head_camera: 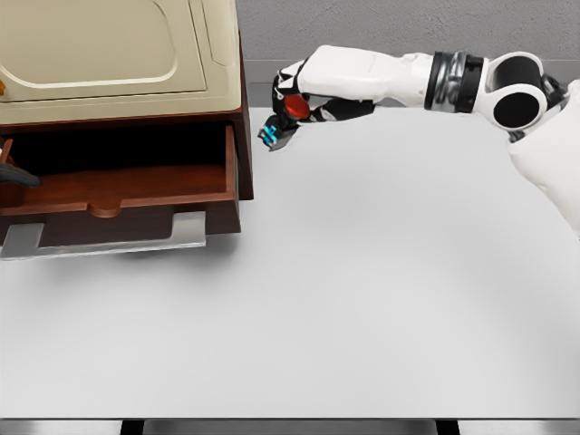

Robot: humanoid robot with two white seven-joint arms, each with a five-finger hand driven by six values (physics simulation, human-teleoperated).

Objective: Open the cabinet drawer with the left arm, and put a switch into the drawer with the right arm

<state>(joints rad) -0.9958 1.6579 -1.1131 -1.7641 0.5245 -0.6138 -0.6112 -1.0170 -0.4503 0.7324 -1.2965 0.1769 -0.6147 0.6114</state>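
Head view: your right hand (288, 107) is up near the cabinet's (118, 54) right side, fingers (292, 127) clamped on the switch (275, 133), a small dark thing w/ blue and red bits. It hangs below the hand, above the worktop (362, 299), just right of the drawer (127, 190) and still outside it.

The drawer is pulled out, cavity open, wood floor bare where visible. Metal handle (104, 237) sticks out at the front.

Risks from here:
- Drawer's right wall (232, 163) and the cabinet corner (243, 109) sit between switch and cavity. Go straight left at this height and, IMO, you clip the wall or corner and knock the switch loose.
- Grip looks like a fingertip pinch w/ most of the switch hanging under; a bump could twist it out. Can't tell how deep the hold is.
- Cabinet top overhangs the back of the drawer, so the free opening is mostly the front part. Drop too far back and the hand may hit the overhang.
- Release too early and it lands on the worktop.

A dark shape (16, 174) at the drawer's left edge could be the left hand; arm isn't visible, fingers can't tell. Keep clear of it.
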